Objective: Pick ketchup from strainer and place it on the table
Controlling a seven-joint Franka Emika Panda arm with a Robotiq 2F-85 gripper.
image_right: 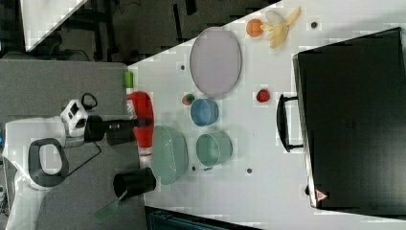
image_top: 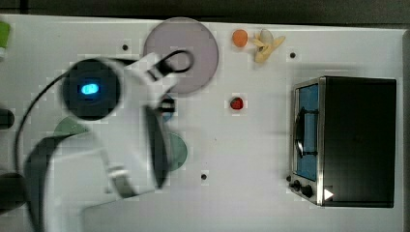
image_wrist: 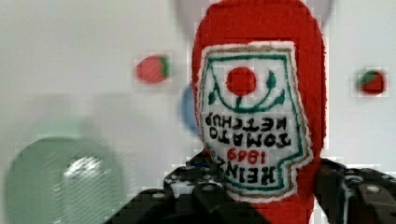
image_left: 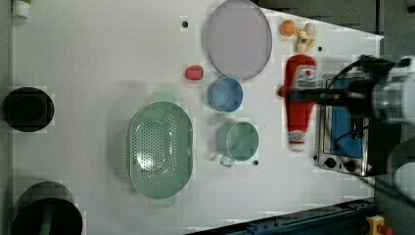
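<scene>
Ketchup (image_wrist: 259, 112) fills our wrist view, clamped between the fingers of our gripper (image_wrist: 261, 196), whose jaws stand about half open around its body. We carry it lifted clear of the strainer (image_left: 160, 147), which sits empty. Its long axis runs crosswise to the jaws, cap end toward the left view's bottom. Beyond it lies the table (image_left: 98, 58) with two strawberries; we judge lowering comes next.

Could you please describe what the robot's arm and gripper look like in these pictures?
The arm has glossy white shells with dark grey joint sections. A round black cap carries a glowing blue light. A thin black cable loops along it. The gripper is black with dark fingers.
</scene>
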